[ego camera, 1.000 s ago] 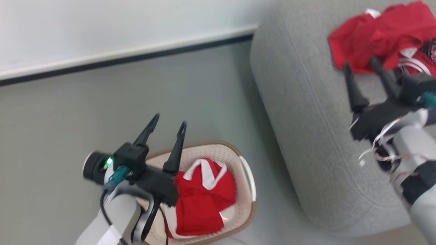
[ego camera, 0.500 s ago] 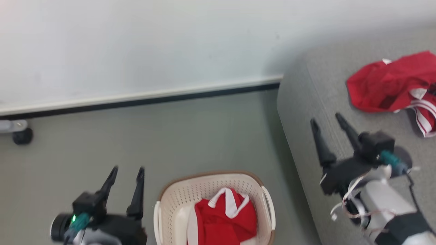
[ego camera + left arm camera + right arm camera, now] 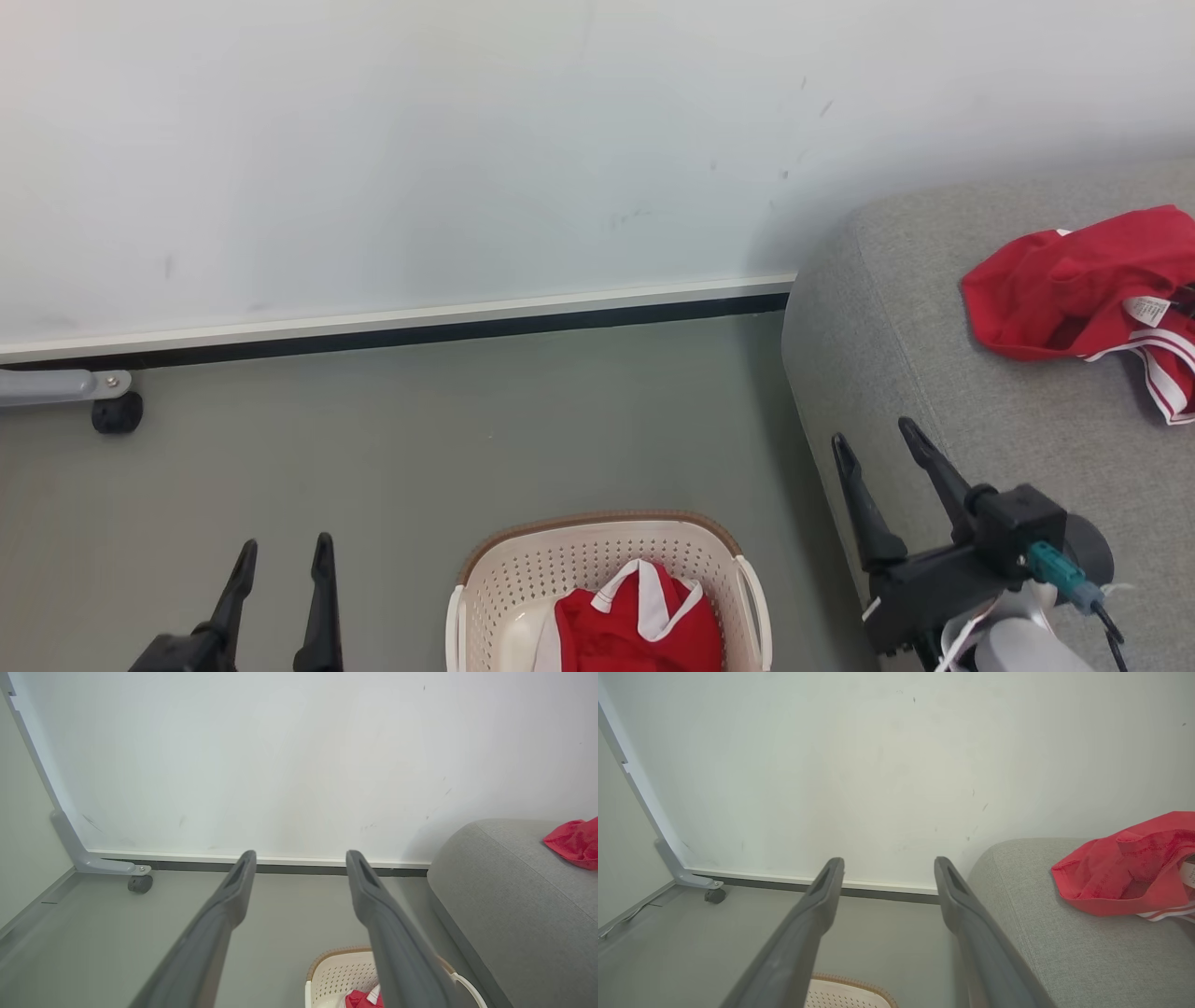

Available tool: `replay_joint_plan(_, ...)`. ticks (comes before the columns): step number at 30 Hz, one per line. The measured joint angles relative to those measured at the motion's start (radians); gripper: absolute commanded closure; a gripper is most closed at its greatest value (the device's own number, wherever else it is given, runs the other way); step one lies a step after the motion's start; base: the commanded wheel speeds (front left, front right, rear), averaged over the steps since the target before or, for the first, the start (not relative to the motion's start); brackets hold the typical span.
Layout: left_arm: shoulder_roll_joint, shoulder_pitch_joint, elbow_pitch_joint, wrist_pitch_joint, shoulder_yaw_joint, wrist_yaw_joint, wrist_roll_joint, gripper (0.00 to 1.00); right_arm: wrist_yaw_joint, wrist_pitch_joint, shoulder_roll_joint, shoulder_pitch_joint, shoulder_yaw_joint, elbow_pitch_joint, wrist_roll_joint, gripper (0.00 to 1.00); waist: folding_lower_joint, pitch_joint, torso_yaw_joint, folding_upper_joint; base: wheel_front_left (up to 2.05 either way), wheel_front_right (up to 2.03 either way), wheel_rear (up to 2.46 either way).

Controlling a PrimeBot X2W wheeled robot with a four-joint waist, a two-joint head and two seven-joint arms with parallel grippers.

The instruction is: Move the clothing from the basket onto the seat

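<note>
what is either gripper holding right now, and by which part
Nothing is held. The left gripper and the right gripper are both open and empty. Clothing lies in the basket, and more lies on the seat.

Setting: bare indoor test space dressed as a home laundry corner.
Evidence:
- plain white wall panel (image 3: 373, 140) with a white-and-black base strip (image 3: 420, 322)
- grey metal frame foot (image 3: 47, 385) on a small black castor wheel (image 3: 117, 413), which suggests a movable partition
- smooth grey-green floor (image 3: 420, 420)
- large grey woven-fabric upholstered seat (image 3: 980, 420)
- oval cream perforated plastic laundry basket (image 3: 560, 574)
- bright red white-trimmed garments (image 3: 1064, 289)
</note>
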Motion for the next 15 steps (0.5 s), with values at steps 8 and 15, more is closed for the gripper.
replay_joint_plan(8,-0.039,0.076,-0.061,0.0,0.068,0.0,0.052,0.0,-0.009,0.0,0.0,0.088,-0.035,-0.071,-0.032,0.0,0.0,-0.01,-0.002,0.0,0.0,0.0,0.0)
replay_joint_plan(15,-0.065,0.13,-0.102,0.0,0.115,0.0,0.075,0.0,-0.016,0.0,0.001,0.151,-0.073,-0.122,-0.046,0.0,0.0,-0.016,-0.006,0.0,0.0,0.0,0.0)
